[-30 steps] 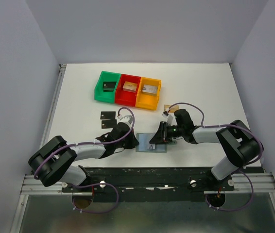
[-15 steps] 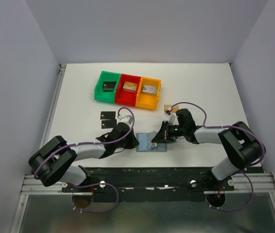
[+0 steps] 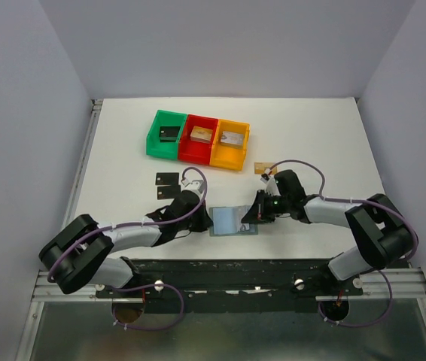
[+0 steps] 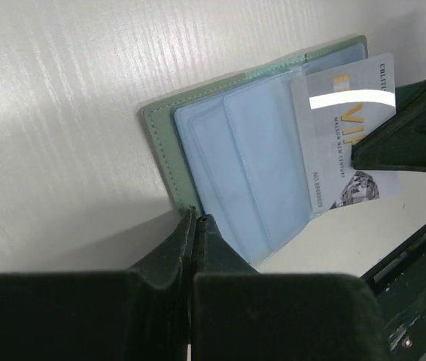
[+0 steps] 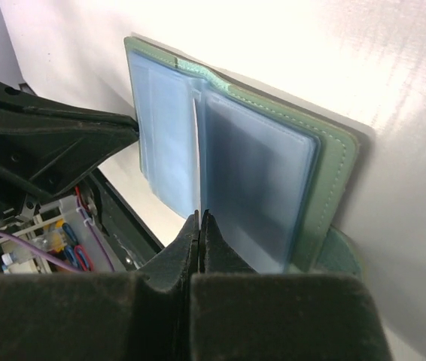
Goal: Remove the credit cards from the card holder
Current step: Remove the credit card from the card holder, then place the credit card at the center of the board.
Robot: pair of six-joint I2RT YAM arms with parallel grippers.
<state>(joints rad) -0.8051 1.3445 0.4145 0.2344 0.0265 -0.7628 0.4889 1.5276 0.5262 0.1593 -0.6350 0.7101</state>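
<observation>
With the right claw (image 5: 199,219) clamped on a silvery card (image 4: 346,128) that sits half out of the card holder (image 4: 235,143) just ahead of its tips, draw straight outward (no twisting) while the clenched left claw (image 4: 195,222) pins the holder's edge beneath its tips.

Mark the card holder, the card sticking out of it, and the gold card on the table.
card holder (image 4: 160,139): left wrist view, green outer cover edge.
silvery-white card (image 4: 333,128): left wrist view, printed face.
gold-tan card (image 3: 263,168): top external view, its centre.
</observation>
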